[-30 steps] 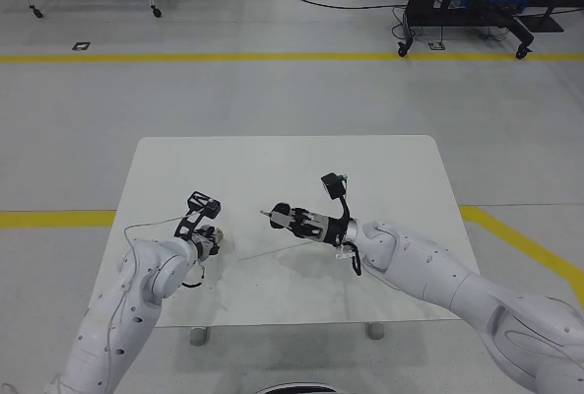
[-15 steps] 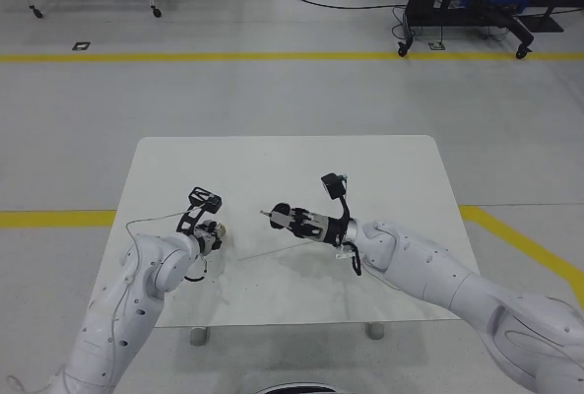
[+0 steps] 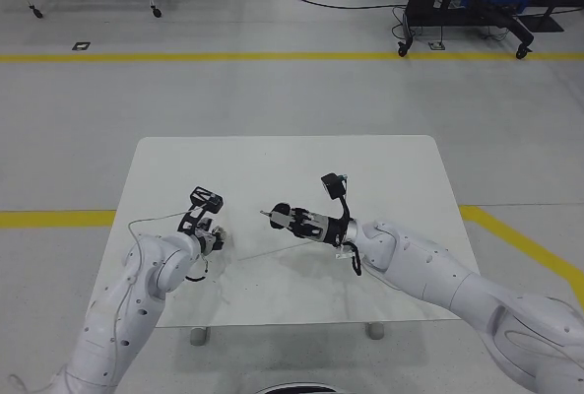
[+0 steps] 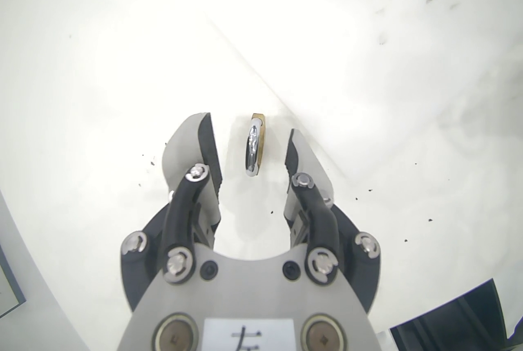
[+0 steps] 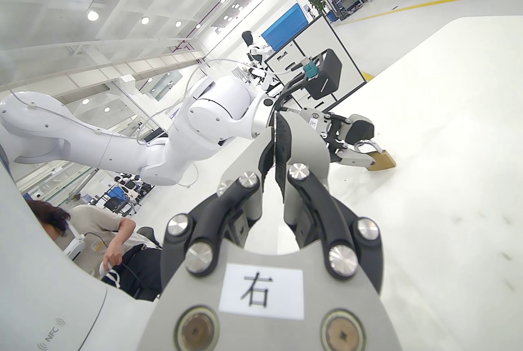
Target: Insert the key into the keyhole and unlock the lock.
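**Lock flanked by the left tool; key held by the right**

White surface [image 3: 370, 167]. Left tool [image 4: 248, 128], fingers spread wide, straddles the brass lock [image 4: 254, 148], which stands on edge left of the surface's centre, touching neither finger. Right tool [image 5: 278, 124], over the centre, is clamped on the key [image 3: 263, 211].

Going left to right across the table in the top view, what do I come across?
left gripper → right gripper → right arm's wrist camera
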`<state>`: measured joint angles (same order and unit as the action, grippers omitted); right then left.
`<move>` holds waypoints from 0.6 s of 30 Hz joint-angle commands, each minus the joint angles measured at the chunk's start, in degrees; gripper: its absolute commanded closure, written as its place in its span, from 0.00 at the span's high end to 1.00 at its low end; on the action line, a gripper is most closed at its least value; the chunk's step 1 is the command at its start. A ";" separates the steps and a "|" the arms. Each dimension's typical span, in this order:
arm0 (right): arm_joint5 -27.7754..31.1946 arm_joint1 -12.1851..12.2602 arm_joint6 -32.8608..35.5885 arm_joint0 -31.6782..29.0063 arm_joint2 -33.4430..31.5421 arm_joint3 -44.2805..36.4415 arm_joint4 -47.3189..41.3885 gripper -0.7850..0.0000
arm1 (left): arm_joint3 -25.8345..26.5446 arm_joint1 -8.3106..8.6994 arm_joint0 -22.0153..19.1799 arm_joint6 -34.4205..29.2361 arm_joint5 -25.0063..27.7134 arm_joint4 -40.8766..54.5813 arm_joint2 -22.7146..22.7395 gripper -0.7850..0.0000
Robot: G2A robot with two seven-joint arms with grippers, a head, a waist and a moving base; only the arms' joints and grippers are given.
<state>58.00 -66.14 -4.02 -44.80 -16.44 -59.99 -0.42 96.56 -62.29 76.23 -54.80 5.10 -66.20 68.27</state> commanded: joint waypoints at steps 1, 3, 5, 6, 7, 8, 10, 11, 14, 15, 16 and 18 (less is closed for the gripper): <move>0.00 0.00 0.00 0.00 0.00 0.00 0.00 0.00 | -0.01 -0.03 -0.04 -0.11 -0.06 -0.04 -0.05 0.00; 0.00 0.00 0.00 0.00 0.00 0.00 0.00 0.00 | 0.04 -0.06 -0.03 0.18 -0.11 -0.11 -0.01 0.00; 0.00 0.00 0.00 0.00 0.00 0.00 0.00 0.00 | 0.13 -0.07 0.01 0.47 0.20 -0.30 -0.02 0.00; 0.00 0.00 0.00 0.00 0.00 0.00 0.00 0.00 | 0.10 -0.09 0.07 0.62 0.27 -0.02 0.05 0.00; 0.00 0.00 0.00 0.00 0.00 0.00 0.00 0.00 | 0.10 -0.08 0.07 0.58 0.51 -0.10 0.07 0.00; 0.00 0.00 0.00 0.00 0.00 0.00 0.00 0.00 | 0.22 -0.08 0.05 0.83 0.73 -0.10 0.12 0.00; 0.00 0.00 0.00 0.00 0.00 0.00 0.00 0.00 | 0.46 -0.12 0.21 1.99 1.18 1.52 0.61 0.00; 0.00 0.00 0.00 0.00 0.00 0.00 0.00 0.00 | 0.50 -0.12 0.27 2.37 1.55 2.68 1.01 0.00; 0.00 0.00 0.00 0.00 0.00 0.00 0.00 0.00 | -0.46 -0.17 0.08 2.85 4.32 11.86 3.29 0.00; 0.00 0.00 0.00 0.00 0.00 0.00 0.00 0.00 | -1.23 -0.14 -0.31 2.72 4.99 14.77 4.41 0.00; 0.00 0.00 0.00 0.00 0.00 0.00 0.00 0.00 | -2.13 -0.12 -0.63 2.50 5.89 17.93 5.31 0.00; 0.00 0.00 0.00 0.00 0.00 0.00 0.00 0.00 | -4.14 -0.05 -1.46 1.72 7.33 23.65 7.10 0.00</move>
<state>58.00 -66.14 -4.02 -44.80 -16.44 -59.99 -0.42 93.37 -62.37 75.11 -52.72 11.93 -45.74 74.63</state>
